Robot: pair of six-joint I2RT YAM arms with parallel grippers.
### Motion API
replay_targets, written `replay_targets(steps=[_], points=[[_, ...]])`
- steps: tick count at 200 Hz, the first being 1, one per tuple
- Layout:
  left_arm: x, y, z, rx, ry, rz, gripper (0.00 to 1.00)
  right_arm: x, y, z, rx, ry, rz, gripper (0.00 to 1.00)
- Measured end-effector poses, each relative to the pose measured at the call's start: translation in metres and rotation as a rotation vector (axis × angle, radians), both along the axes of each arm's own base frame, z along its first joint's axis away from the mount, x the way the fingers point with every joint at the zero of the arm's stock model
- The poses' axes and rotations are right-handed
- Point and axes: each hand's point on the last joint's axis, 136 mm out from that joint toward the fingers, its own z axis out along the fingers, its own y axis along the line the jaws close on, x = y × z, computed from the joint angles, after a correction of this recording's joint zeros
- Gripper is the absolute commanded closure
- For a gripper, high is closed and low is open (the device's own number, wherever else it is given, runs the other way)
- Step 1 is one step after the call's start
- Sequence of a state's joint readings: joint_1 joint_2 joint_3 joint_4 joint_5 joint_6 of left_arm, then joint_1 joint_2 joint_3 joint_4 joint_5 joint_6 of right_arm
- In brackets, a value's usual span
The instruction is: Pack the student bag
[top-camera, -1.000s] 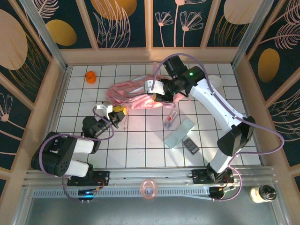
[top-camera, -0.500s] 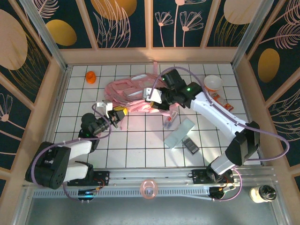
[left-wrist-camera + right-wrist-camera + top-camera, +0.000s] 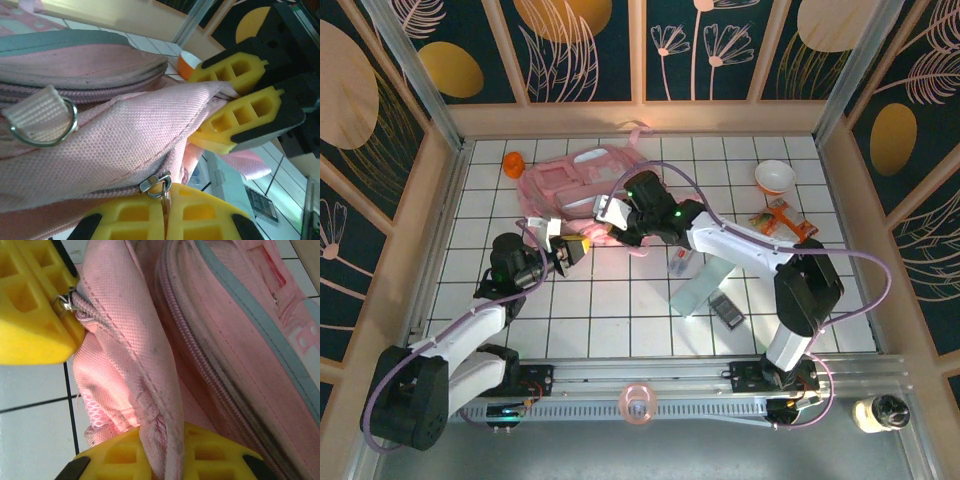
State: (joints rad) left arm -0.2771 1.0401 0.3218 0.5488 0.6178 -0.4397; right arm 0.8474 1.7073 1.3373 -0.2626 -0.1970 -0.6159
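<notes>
The pink student bag lies flat at the back left of the tiled table. My left gripper is at its near corner, and in the left wrist view this gripper is shut on the bag's metal zipper pull. My right gripper is right beside it. In the right wrist view that gripper is shut on a fold of the bag's pink fabric next to the zipper line. The left gripper's yellow fingers show at that view's upper left.
An orange object sits at the back left corner. A white bowl and an orange packet lie at the back right. A small clear packet, a pale green flat case and a dark calculator-like device lie right of centre.
The bag has slid left and towards the back. The right arm swung left with the fabric in its grip. The left gripper barely moved and closed on the zipper pull.
</notes>
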Motion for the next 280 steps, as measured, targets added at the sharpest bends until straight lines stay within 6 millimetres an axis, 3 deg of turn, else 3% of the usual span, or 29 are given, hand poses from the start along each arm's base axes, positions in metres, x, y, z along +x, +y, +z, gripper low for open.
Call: replay_targets(steps=[18,43,59,81,93,109,134,146,191,197,215,249,280], points=[[0.002,0.002,-0.002,-0.003,0.019,0.025,1.00,0.000,0.001,-0.005,0.038,0.045,-0.048,0.55],[0.004,0.006,-0.008,0.007,0.053,0.068,1.00,-0.006,-0.011,-0.010,0.109,0.144,-0.157,0.44],[0.003,0.007,-0.009,0.014,0.063,0.080,1.00,-0.015,-0.023,0.000,0.210,0.298,-0.291,0.39],[0.001,0.008,-0.018,0.030,0.098,0.087,1.00,-0.015,-0.043,0.023,0.389,0.522,-0.517,0.37],[0.001,0.008,-0.019,0.033,0.103,0.089,1.00,-0.015,-0.056,0.024,0.473,0.660,-0.655,0.37],[0.001,0.009,-0.020,0.035,0.107,0.089,1.00,-0.025,-0.067,0.006,0.537,0.829,-0.800,0.36],[0.000,0.009,-0.023,0.039,0.118,0.088,1.00,-0.051,-0.081,-0.048,0.534,1.062,-0.992,0.35],[0.000,0.009,-0.023,0.040,0.122,0.088,1.00,-0.057,-0.085,-0.062,0.526,1.127,-1.055,0.35],[-0.001,0.008,-0.024,0.039,0.125,0.081,1.00,-0.044,-0.065,-0.053,0.652,1.238,-1.058,0.34],[-0.001,0.007,-0.024,0.038,0.127,0.078,1.00,-0.042,-0.063,-0.054,0.663,1.249,-1.061,0.38],[-0.003,0.006,-0.025,0.035,0.131,0.067,1.00,-0.036,-0.061,-0.062,0.672,1.275,-1.088,0.63],[-0.005,0.004,-0.028,0.034,0.147,0.050,1.00,-0.028,-0.056,-0.065,0.679,1.262,-1.110,0.88],[-0.005,0.001,-0.026,0.024,0.162,0.034,0.92,-0.024,-0.042,-0.052,0.699,1.216,-1.088,0.94]])
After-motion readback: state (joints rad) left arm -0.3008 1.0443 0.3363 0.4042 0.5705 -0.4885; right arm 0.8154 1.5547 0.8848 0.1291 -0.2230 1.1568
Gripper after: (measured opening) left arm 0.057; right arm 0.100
